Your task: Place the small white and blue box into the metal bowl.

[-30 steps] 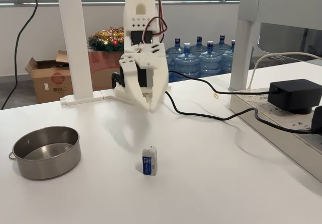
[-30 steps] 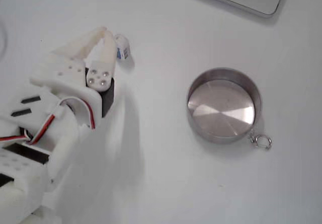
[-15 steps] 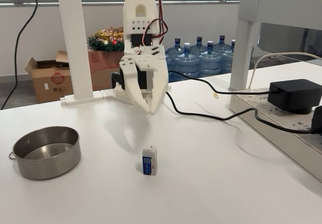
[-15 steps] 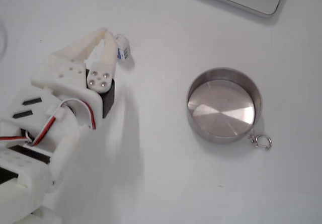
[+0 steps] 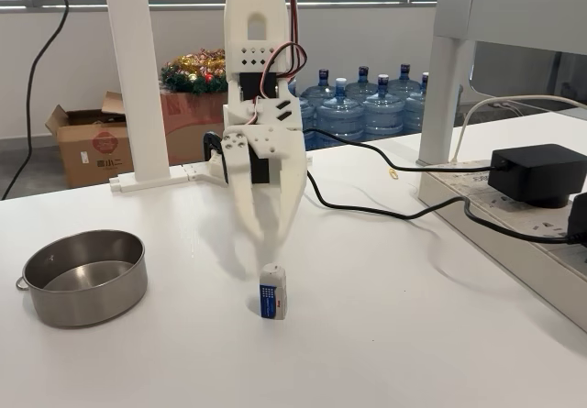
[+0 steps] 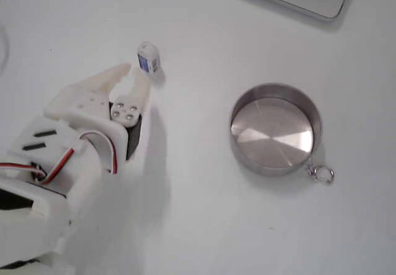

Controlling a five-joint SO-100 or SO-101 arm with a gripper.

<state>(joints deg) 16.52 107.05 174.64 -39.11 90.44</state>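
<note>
Blue-labelled small box point(image 5: 272, 292), print seemingly unreadable, stands just beyond the parted, empty gripper point(image 6: 132, 76).

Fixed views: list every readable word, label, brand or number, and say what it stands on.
Small white and blue box: blue label with print, too small to read.
Cardboard box: red mark with characters, too blurred to read.
Water bottles: labels unreadable.
Metal bowl: no text.

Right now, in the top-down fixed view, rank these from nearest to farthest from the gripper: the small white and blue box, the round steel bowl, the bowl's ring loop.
From the white gripper:
1. The small white and blue box, just beyond the fingertips, toward the upper right.
2. The round brushed-steel bowl, off to the right.
3. The bowl's small ring loop, at its lower-right edge, farthest.
</note>
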